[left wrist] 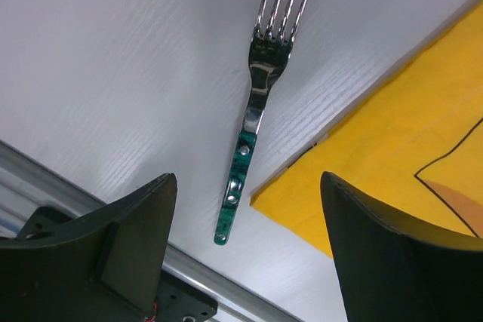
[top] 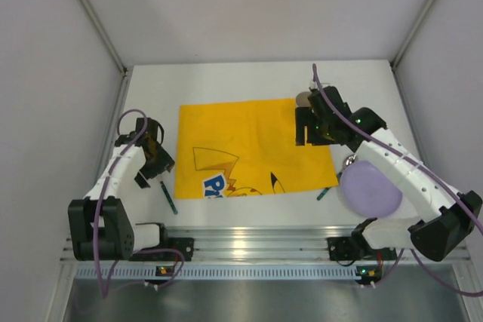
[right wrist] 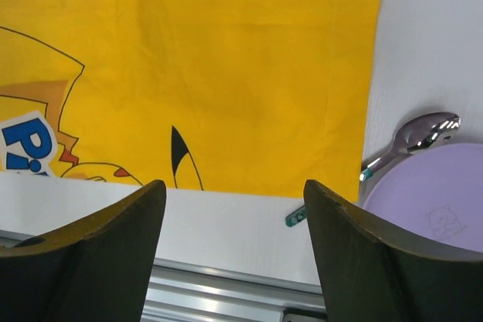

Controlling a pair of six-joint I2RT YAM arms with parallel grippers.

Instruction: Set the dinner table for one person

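The white dinner table [top: 226, 81] carries a yellow cartoon-print mat [top: 253, 148] in its middle. A fork [top: 169, 197] with a green handle lies on the table just left of the mat's near left corner. My left gripper [top: 152, 171] hovers above it, open and empty; in the left wrist view the fork [left wrist: 253, 103] lies between and beyond the open jaws [left wrist: 247, 186]. A lilac plate [top: 370, 188] lies right of the mat, partly over a spoon [top: 349, 162]. My right gripper [top: 311, 137] is open and empty above the mat's right part [right wrist: 226, 73].
The ribbed aluminium rail [top: 249, 243] runs along the near edge. A small beige round object [top: 303, 99] sits at the mat's far right corner, behind the right gripper. The spoon's green handle tip [right wrist: 296, 217] pokes out near the plate [right wrist: 430, 194]. Grey walls enclose the table.
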